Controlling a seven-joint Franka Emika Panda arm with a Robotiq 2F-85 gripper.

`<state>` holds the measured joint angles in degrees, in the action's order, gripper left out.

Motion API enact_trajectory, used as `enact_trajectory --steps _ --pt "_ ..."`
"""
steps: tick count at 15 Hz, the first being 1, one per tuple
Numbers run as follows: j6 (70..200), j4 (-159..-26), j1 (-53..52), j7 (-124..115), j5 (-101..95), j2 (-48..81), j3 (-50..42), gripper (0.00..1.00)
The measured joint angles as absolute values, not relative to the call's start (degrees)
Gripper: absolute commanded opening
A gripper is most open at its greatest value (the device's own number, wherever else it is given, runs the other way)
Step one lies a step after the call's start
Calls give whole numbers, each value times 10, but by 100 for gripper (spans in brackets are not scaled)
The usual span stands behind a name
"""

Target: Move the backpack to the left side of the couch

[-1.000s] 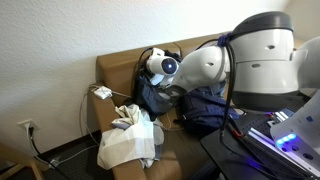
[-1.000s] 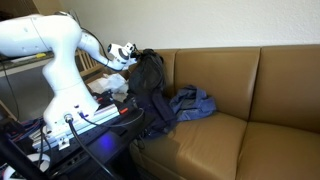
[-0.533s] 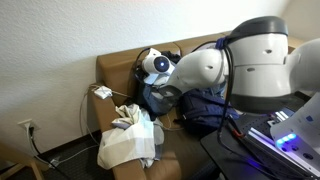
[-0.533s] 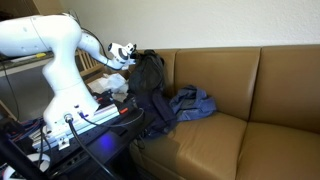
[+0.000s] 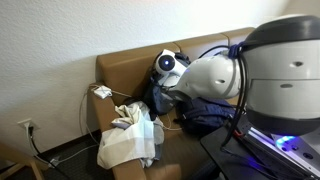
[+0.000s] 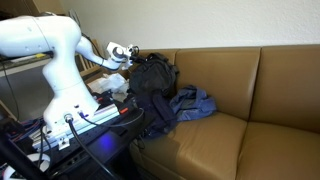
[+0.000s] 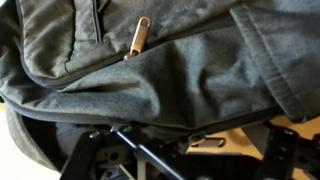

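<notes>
Pincer (image 6: 134,56): at the top edge of the backpack (image 6: 155,88), level with the top of the couch back. Its fingertips are lost in the dark fabric. Cannot tell whether the jaws are apart, together or clamped on the bag.

Wrist view: grey backpack (image 7: 160,75) fabric fills nearly the whole frame, very close. A tan zipper pull (image 7: 137,38) lies slanted along a seam near the top. Black pincer linkages show low at both sides, with fabric sagging between them; the tips are not visible.

Backpack: on the couch (image 6: 255,85), at the end seat nearest the arm (image 6: 45,40). It stands roughly upright against the backrest and is dark grey to black. In an exterior view the bag (image 5: 157,97) is partly hidden behind the white wrist joint.

Beside it: a crumpled blue garment (image 6: 196,103) on the seat cushion, touching the bag's side. It is seen in one exterior view (image 5: 205,115).

Couch: tan-brown leather (image 5: 120,68).

Armrest end: a white cloth bundle (image 5: 128,140) is heaped over the arm of the couch, with a small white plug block (image 5: 101,92) above it. A dark cord runs down from a wall socket (image 5: 25,127) low on the white wall.
</notes>
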<state>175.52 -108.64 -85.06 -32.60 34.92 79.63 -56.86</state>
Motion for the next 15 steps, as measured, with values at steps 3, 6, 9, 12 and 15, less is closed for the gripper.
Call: enact_trajectory --steps 3,6,9,12,15 --pt "1767 -1143 -855 -207 438 711 -531 100" --pt "1771 -1180 -856 -89 532 627 -503 100" --pt "1771 -1204 -857 29 631 542 -488 100" --pt "1770 -1222 -857 148 732 455 -486 100" --pt "1753 -1247 -863 269 831 365 -506 100"
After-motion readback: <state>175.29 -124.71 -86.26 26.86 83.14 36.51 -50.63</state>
